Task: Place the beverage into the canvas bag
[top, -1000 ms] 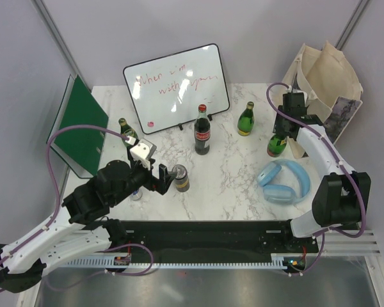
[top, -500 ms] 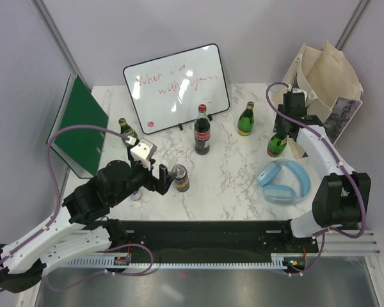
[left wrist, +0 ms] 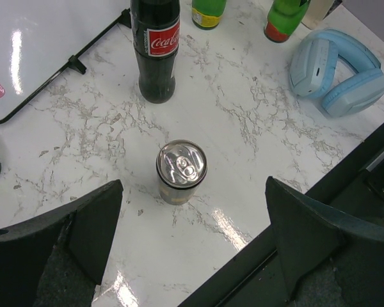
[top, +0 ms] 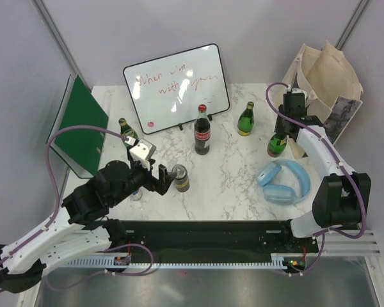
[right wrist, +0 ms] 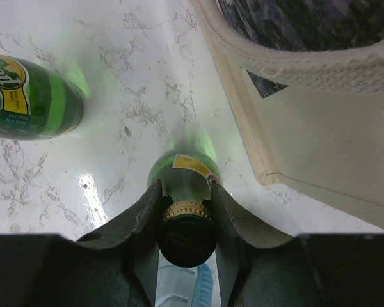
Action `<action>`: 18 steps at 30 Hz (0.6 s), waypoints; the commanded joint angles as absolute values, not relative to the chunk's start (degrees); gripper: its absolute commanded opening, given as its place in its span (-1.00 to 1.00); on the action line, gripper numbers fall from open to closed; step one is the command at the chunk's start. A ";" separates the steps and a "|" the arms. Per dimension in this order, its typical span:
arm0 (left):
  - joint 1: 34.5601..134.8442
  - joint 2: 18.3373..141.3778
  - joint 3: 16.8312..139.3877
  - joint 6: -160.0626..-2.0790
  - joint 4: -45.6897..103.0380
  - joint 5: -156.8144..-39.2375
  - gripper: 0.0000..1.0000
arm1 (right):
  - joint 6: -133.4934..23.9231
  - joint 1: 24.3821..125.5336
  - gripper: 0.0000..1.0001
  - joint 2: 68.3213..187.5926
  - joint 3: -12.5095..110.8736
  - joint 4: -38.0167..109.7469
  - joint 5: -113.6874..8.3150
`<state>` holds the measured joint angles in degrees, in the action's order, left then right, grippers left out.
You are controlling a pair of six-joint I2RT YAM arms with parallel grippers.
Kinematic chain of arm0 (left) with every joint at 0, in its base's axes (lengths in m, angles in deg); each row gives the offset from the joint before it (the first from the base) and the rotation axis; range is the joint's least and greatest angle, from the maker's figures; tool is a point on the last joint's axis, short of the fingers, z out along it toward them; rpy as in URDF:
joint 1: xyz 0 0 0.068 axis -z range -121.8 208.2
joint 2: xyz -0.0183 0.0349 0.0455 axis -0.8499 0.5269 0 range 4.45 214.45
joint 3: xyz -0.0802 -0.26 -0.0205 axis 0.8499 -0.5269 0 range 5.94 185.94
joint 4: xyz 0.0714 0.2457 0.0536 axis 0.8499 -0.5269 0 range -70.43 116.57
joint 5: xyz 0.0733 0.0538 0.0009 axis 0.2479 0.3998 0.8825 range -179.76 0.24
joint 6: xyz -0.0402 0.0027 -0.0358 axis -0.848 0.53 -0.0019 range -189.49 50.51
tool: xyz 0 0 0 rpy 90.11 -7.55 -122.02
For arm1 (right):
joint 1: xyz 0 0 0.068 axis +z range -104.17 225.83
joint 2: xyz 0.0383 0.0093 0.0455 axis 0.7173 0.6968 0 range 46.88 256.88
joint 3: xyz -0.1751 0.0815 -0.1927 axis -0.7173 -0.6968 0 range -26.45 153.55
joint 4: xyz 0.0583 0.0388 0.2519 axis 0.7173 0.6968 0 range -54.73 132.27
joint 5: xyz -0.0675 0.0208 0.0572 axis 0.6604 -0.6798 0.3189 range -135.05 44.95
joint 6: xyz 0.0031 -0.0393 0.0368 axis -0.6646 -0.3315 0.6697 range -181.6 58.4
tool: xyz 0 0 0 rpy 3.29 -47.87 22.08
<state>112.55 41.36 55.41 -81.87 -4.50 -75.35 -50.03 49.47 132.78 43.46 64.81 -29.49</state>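
Top camera looks steeply down over the whole tabletop (top: 230, 176). Left wrist camera faces the can (left wrist: 181, 171) from nearby; right wrist camera, the bottle (right wrist: 184, 192), closer. Top view shows both.

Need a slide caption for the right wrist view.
Right gripper clamps the neck of a green bottle standing beside the canvas bag on the marble table.

Left hand (top: 164, 180) spread wide; right hand (right wrist: 184, 192) clamped

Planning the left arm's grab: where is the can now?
Top view: the can stands front-centre on the table, just right of the open left end effector and nearer the arms than the cola bottle.
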 commanded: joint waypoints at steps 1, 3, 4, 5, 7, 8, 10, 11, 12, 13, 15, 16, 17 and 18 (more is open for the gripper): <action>112.52 40.58 55.33 -80.74 -1.99 -75.88 0.99 | -51.32 49.61 -1.00 130.55 47.99 65.76 -28.78; 112.43 40.66 55.25 -80.65 -1.91 -75.88 0.98 | -51.32 49.87 -1.00 130.55 48.43 66.20 -29.05; 112.43 40.66 55.33 -80.74 -1.99 -75.88 0.99 | -51.49 50.05 -1.00 130.29 48.69 66.56 -28.96; 112.34 40.66 55.25 -80.65 -1.91 -75.97 0.99 | -51.93 50.22 -1.00 130.02 48.87 66.65 -28.87; 112.43 40.57 55.33 -80.74 -1.91 -76.05 0.99 | -52.63 51.10 -1.00 128.71 49.74 66.82 -28.26; 112.43 40.66 55.33 -80.92 -1.91 -76.05 0.98 | -52.98 51.45 -1.00 128.35 50.18 66.74 -27.48; 112.43 40.58 55.60 -80.83 -1.91 -76.05 0.99 | -53.34 51.81 -1.00 127.22 51.41 67.00 -27.81; 112.43 40.66 55.51 -80.83 -1.91 -75.97 0.98 | -53.60 51.72 -1.00 126.95 51.94 67.09 -28.34; 112.43 40.66 55.51 -80.74 -1.91 -75.97 0.99 | -53.78 51.81 -1.00 126.68 52.47 67.43 -29.04; 112.43 40.58 55.42 -80.74 -1.99 -75.88 0.98 | -53.78 51.81 -1.00 126.59 53.60 68.22 -29.40; 112.52 40.58 55.51 -80.83 -1.91 -75.88 0.99 | -53.95 51.89 -1.00 126.94 55.89 69.45 -29.66; 112.43 40.57 55.51 -80.74 -1.99 -76.14 0.99 | -54.04 51.90 -1.00 127.21 56.68 70.68 -30.01; 112.52 40.49 55.42 -80.74 -1.91 -76.23 0.99 | -54.04 51.90 -1.00 127.38 57.30 71.04 -30.36; 112.43 40.49 55.42 -80.65 -1.91 -76.32 0.99 | -54.22 51.90 -1.00 127.30 58.26 71.04 -30.63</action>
<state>112.55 40.99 55.37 -81.87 -4.50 -75.37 -52.78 51.83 131.15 50.95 74.05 -30.65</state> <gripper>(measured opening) 0.993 0.403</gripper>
